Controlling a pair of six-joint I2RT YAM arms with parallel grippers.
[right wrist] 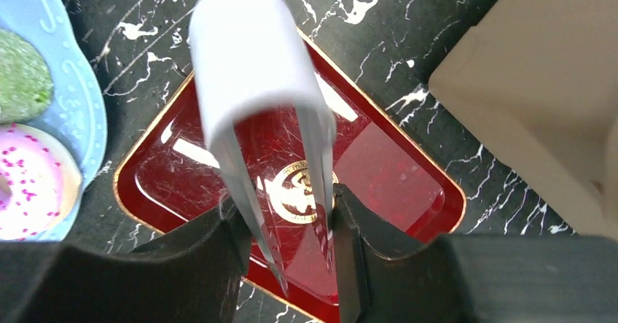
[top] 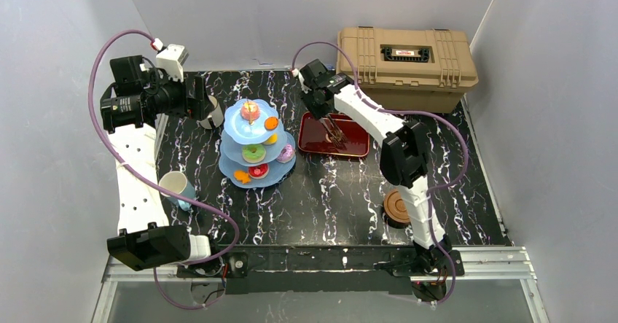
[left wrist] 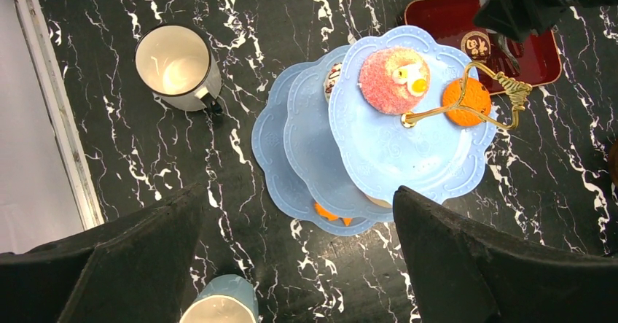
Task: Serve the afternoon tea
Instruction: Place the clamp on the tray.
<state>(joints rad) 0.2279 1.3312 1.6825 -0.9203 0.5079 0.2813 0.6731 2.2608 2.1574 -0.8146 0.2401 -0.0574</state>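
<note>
The light blue three-tier stand (top: pixel 255 144) is left of centre, with toy donuts and cakes on its tiers. My left gripper (left wrist: pixel 297 195) hangs open high up behind-left of the stand, holding nothing. Its view shows a pink cake (left wrist: pixel 393 79) and an orange donut (left wrist: pixel 466 100) on the top tier. A silvery-beige cup (left wrist: pixel 175 68) stands behind-left of the stand. A white-and-teal cup (top: pixel 177 188) is at the near left. Brown saucers (top: pixel 397 208) lie by the right arm. My right gripper (right wrist: pixel 288 206) is shut on metal tongs (right wrist: pixel 248 97), its fingers pressing both blades.
The tongs hang over a dark red tray (right wrist: pixel 393 170) just right of the stand. A tan plastic case (top: pixel 404 64) fills the back right, close behind the tray. Grey walls enclose the table on three sides. A pink-sprinkled donut (right wrist: pixel 29 184) lies on the stand's edge by the tray.
</note>
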